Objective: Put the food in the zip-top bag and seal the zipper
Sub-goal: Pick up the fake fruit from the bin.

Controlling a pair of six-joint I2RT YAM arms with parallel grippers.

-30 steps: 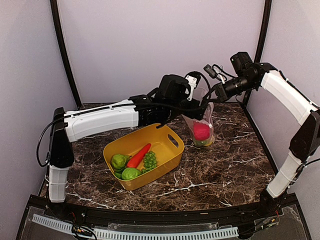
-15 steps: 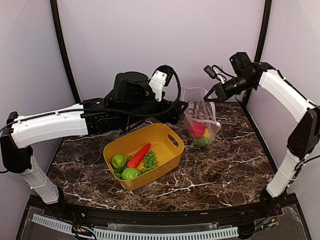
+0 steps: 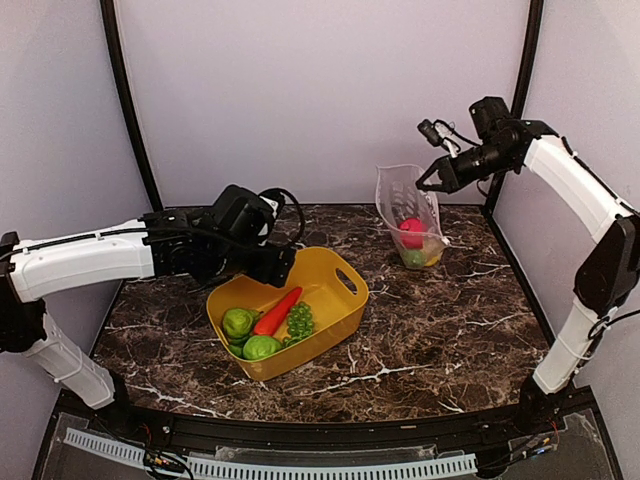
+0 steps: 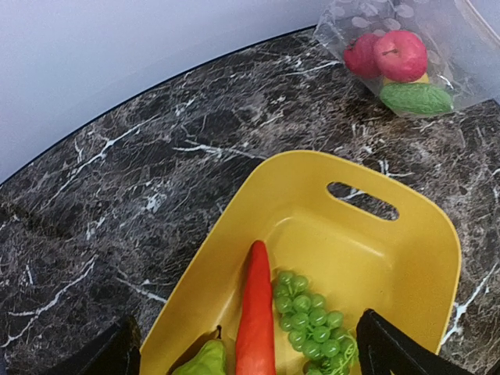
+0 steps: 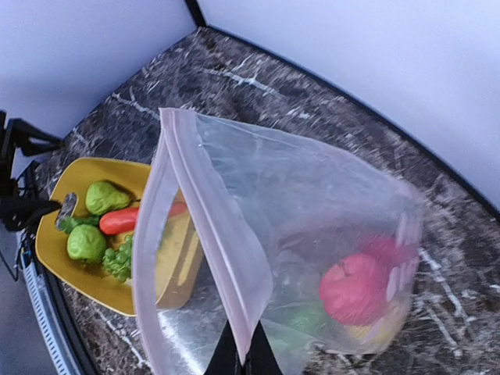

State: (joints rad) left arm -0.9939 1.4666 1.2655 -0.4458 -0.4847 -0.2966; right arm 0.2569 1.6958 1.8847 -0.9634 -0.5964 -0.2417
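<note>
**DESK:** What has moved in the past second?

**FIELD:** The left gripper was up at the mouth of the zip-top bag. It has drawn back and now hangs over the 10 o'clock rim of the yellow tub. The bag has lifted and swung a little toward 12 o'clock, carried by the right gripper.

**DESK:** What is left in the tub, front to back?

**FIELD:** Two green round ones sit at the near, 7 o'clock end. Past them the carrot lies lengthwise, and the grapes touch its 3 o'clock side. In the left wrist view the left arm's fingers are spread wide above the carrot, with nothing between them.

**DESK:** And the bag?

**FIELD:** It hangs at 1 o'clock from the tub, well apart from it. Its bottom hangs clear of the marble table and its top is held up. Through the clear plastic show two red balls and, nearer the bottom, the cucumber. A sliver of the lemon is wedged between them.

**DESK:** What is the far arm doing?

**FIELD:** The right gripper is at the bag's 1 o'clock top corner, clamped on the rim. In its wrist view the fingertips pinch the zipper, a whitish strip along the mouth edge. The mouth gapes open, unsealed.
</note>
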